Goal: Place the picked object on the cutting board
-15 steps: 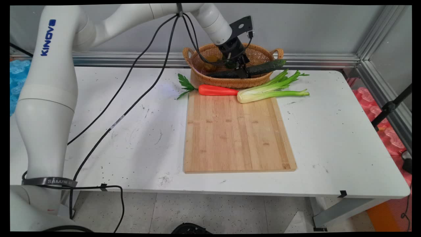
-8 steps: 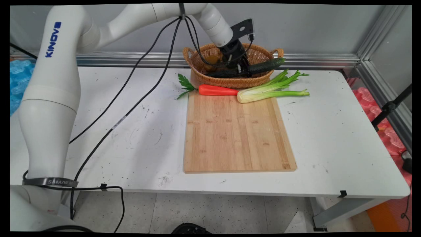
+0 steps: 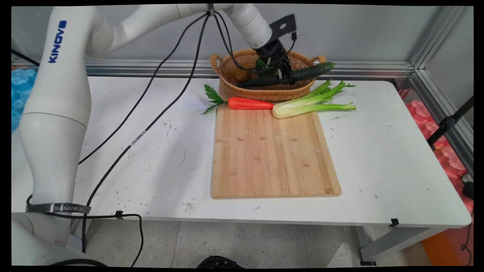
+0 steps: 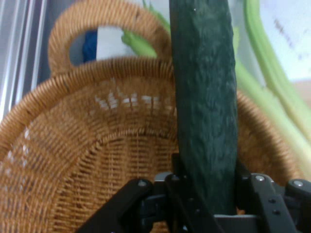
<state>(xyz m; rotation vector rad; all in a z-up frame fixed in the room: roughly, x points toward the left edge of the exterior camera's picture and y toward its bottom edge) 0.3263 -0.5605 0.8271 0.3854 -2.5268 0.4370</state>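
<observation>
White tabletop runs back to a grey wall and a metal rail, and at the upper centre of the main view sits a wicker basket with the gripper over it. Its two fingers are pinched on a dark green cucumber, gripped near the middle; the hand view shows the fingers pressed against both flanks. The cucumber hangs above the basket's bowl, its long axis close to level, the right end tipped slightly up past the basket's right handle, the left end low inside. It looks stiff, fairly light and smooth-skinned, so likely slippery; a mid-length hold seems best balanced. Just in front lie a carrot and celery along the cutting board.
</observation>
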